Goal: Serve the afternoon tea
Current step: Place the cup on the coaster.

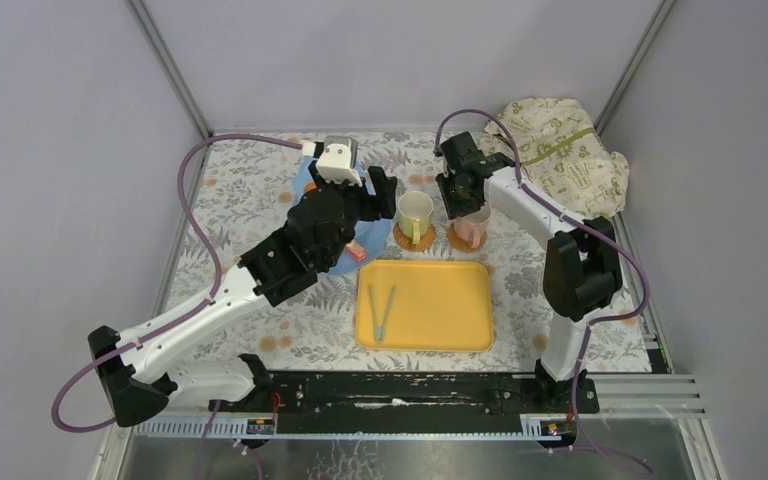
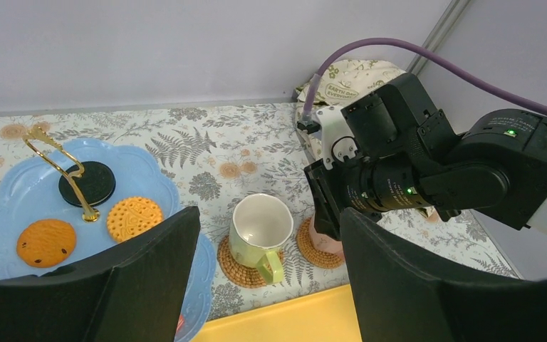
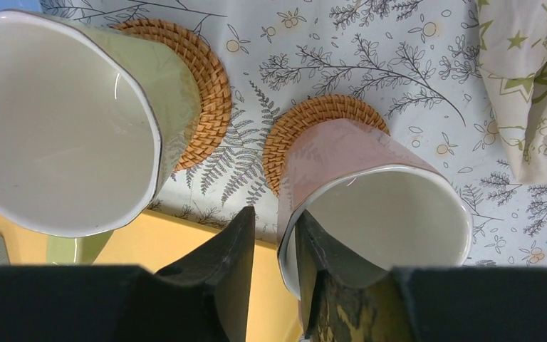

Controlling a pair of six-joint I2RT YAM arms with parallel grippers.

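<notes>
Grey walls (image 1: 380,60), fern-print tablecloth (image 1: 250,195), left hand (image 2: 269,212) spread empty, right hand (image 3: 275,214) loose astride pink cup (image 3: 342,146) rim.

Top view: light-blue scalloped stand (image 1: 303,186) mostly hidden under left arm (image 1: 290,255); pale-pink cup (image 1: 473,236) largely covered by right gripper (image 1: 468,212). Right wrist view: pale-green cup (image 3: 64,128) cut off at edge.

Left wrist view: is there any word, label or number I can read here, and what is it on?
"EARTH DAY EVERYDAY": green print on the cream cloth; it is small and the last letters are uncertain.
Orange round biscuit: embossed marks, too blurred to read.
No other text is legible in any view.
</notes>
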